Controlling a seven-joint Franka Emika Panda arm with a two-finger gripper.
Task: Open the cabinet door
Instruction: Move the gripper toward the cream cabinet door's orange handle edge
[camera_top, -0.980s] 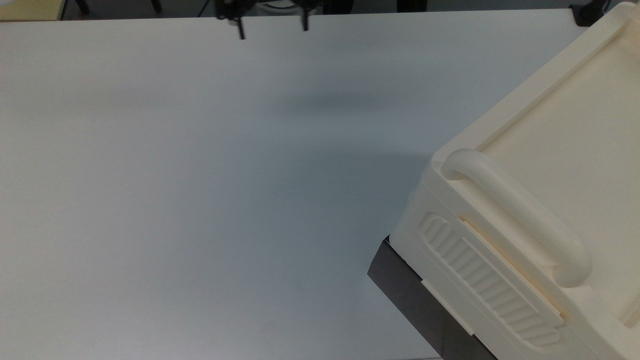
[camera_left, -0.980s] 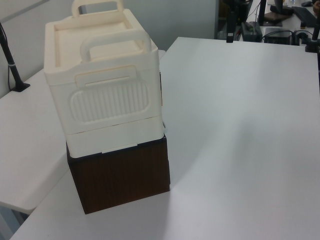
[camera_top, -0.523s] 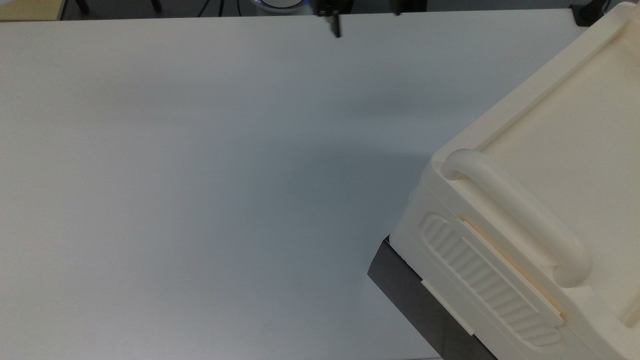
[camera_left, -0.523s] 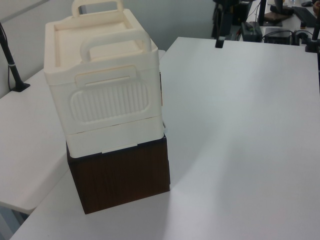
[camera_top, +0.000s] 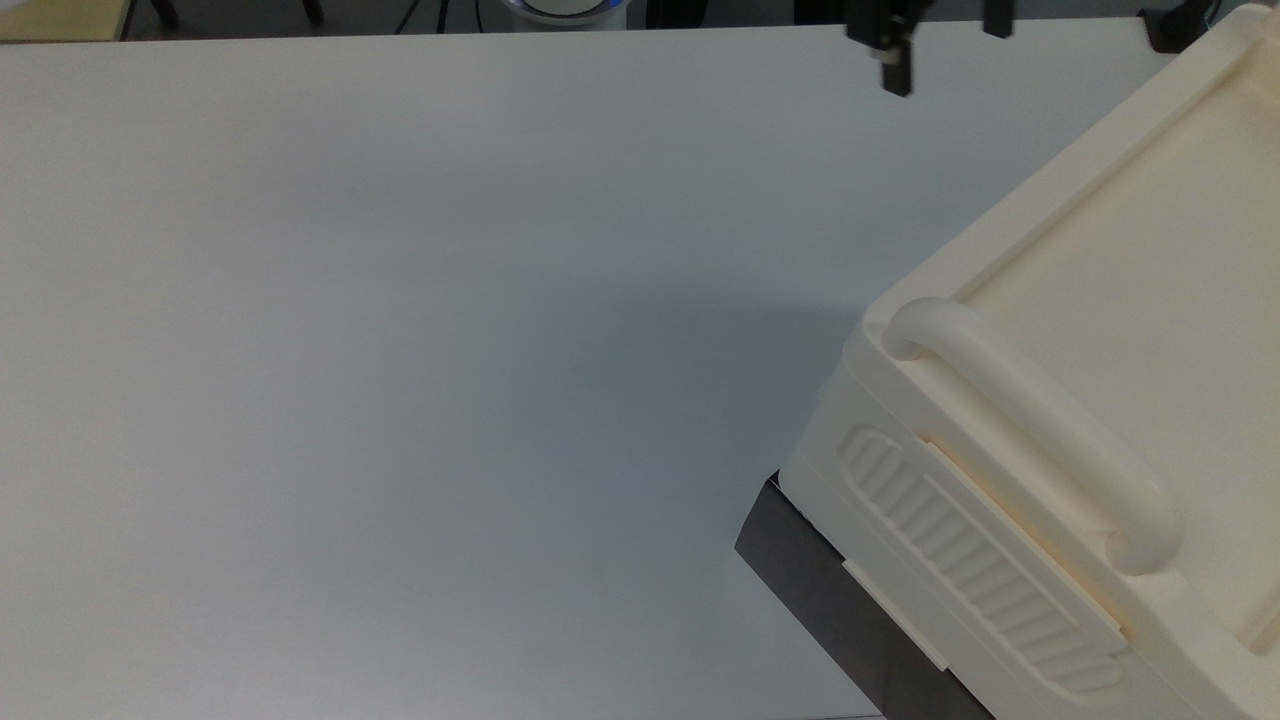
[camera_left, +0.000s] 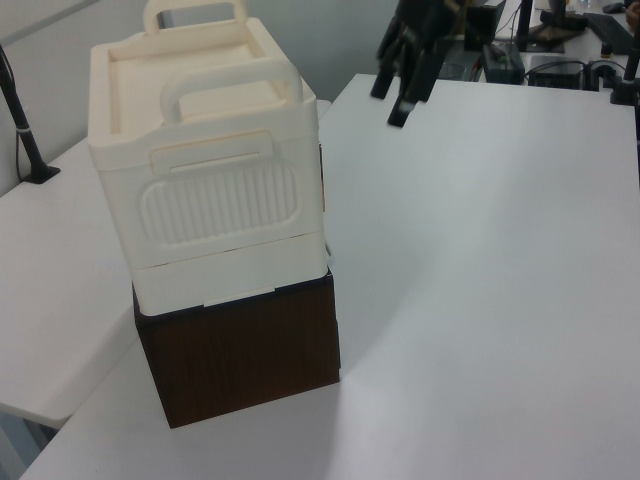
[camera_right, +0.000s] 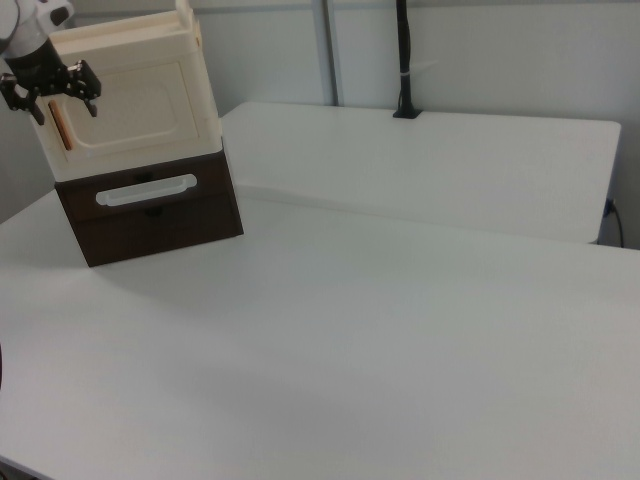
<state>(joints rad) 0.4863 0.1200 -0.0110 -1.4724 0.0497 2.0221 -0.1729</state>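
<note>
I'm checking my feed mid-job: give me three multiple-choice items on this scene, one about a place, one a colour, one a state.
1. In the right view, the gripper is
A. in front of the cabinet door's handle edge
B. over the far desk
C. at the table's near edge

2. The base under the cabinet is
A. cream
B. dark brown
C. blue

3. The cabinet door is
A. swung wide open
B. removed
C. closed

Answers: 1 A, it overlaps the copper bar handle. 2 B, the dark base in the left view. 3 C, the panel sits flush in its frame.
</note>
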